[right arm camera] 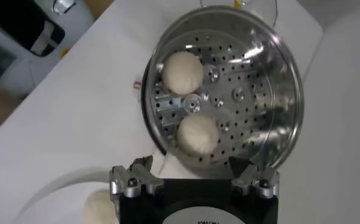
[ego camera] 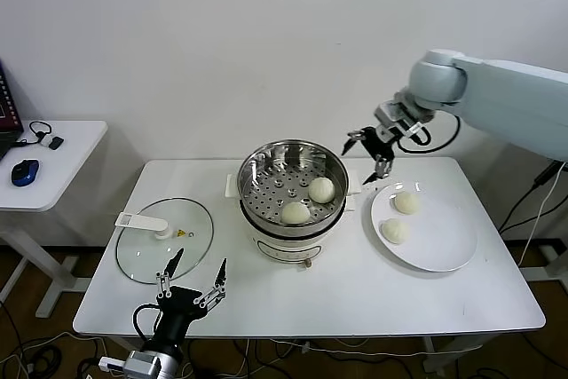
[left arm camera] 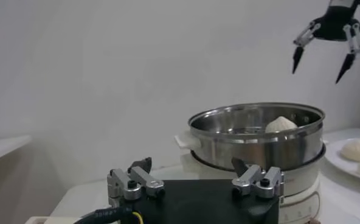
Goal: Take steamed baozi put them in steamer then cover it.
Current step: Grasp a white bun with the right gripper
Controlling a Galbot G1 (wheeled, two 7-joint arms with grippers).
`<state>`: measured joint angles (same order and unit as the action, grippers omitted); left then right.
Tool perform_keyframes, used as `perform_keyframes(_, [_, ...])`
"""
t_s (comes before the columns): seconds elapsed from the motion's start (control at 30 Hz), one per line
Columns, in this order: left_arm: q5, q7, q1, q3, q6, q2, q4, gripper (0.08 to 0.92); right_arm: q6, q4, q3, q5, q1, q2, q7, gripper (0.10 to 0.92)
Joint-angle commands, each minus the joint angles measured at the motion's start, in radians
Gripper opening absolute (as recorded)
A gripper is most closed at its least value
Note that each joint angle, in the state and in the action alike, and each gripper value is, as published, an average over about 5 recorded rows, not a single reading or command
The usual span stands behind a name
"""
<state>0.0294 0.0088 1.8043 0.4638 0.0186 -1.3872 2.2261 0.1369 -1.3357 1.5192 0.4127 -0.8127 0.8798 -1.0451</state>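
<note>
The steel steamer stands mid-table on its white base and holds two baozi on the perforated tray; both show in the right wrist view. Two more baozi lie on the white plate. The glass cover lies flat on the table left of the steamer. My right gripper is open and empty, in the air between the steamer's right rim and the plate. My left gripper is open and empty at the table's front edge.
A white side table to the left carries a blue mouse. The white wall is close behind the table. My right gripper also shows in the left wrist view, above the steamer.
</note>
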Motion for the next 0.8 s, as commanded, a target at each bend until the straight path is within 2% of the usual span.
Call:
perform_keyframes(0.03, [0.000,0.000,0.001,0.001,0.000,-0.001,0.001,0.823,0.105,0.008,-0.008,-0.103,0.020,0.155,0.034,0.823])
perform_keyframes(0.8, [-0.006,0.001,-0.004,0.009,0.004,0.003,0.001,0.823,0.170,0.090,0.018,-0.164,0.156,0.299,0.047,0.823])
